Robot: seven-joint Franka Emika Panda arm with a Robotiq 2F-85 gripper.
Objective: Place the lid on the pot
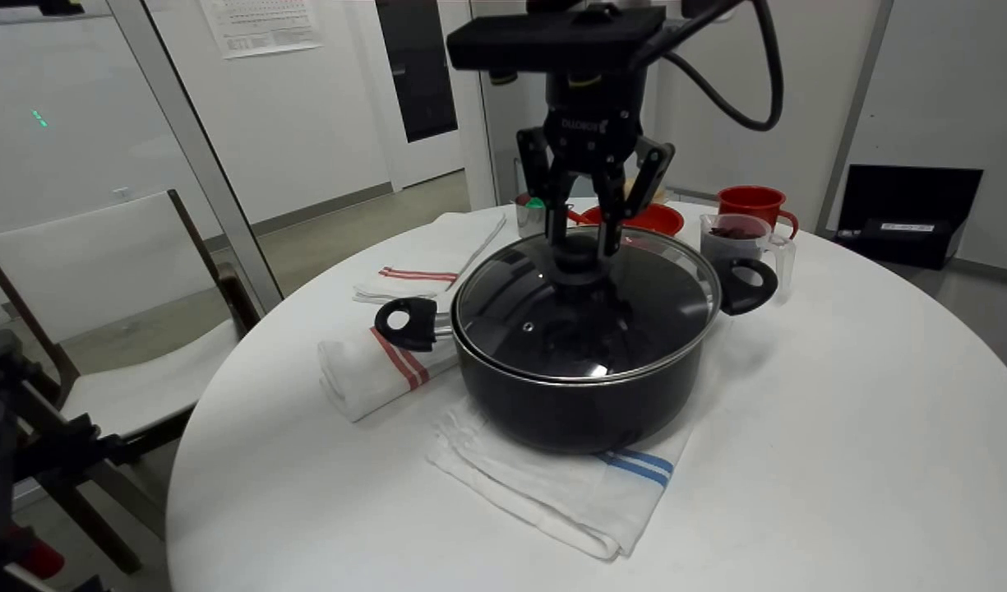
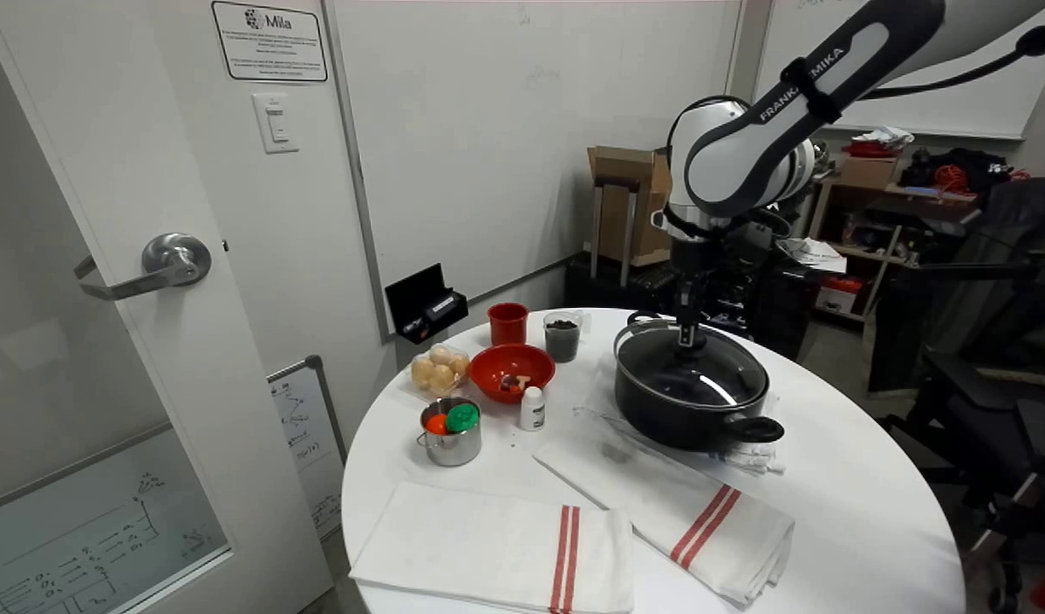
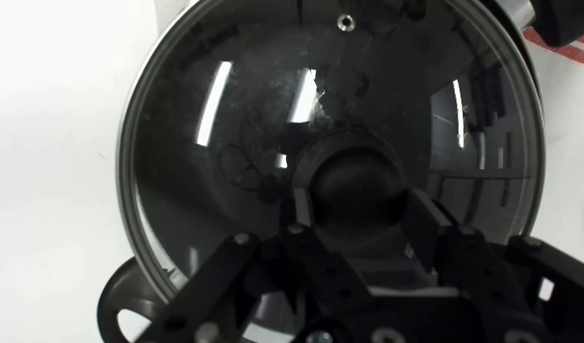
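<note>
A round, see-through glass lid (image 1: 585, 333) with a thin metal rim lies over the mouth of a wide black pot (image 1: 581, 415) with two black side handles, near mid-frame in an exterior view, slightly off-centre to it; I can't tell from here whether it's fully seated. Its round black knob (image 3: 357, 176) is between the fingers of the black pincer (image 3: 361, 205), which stand parted by just the knob's width and clasp it from either side. The glass gleams: bright reflected streaks cross its upper half in the wrist view, below a small metal-ringed hole. Under the pot is a folded white towel with blue stripes (image 1: 552, 501), on the round white surface (image 1: 848, 427). Left of the pot in an exterior view stands a red bowl (image 2: 492, 367).
</note>
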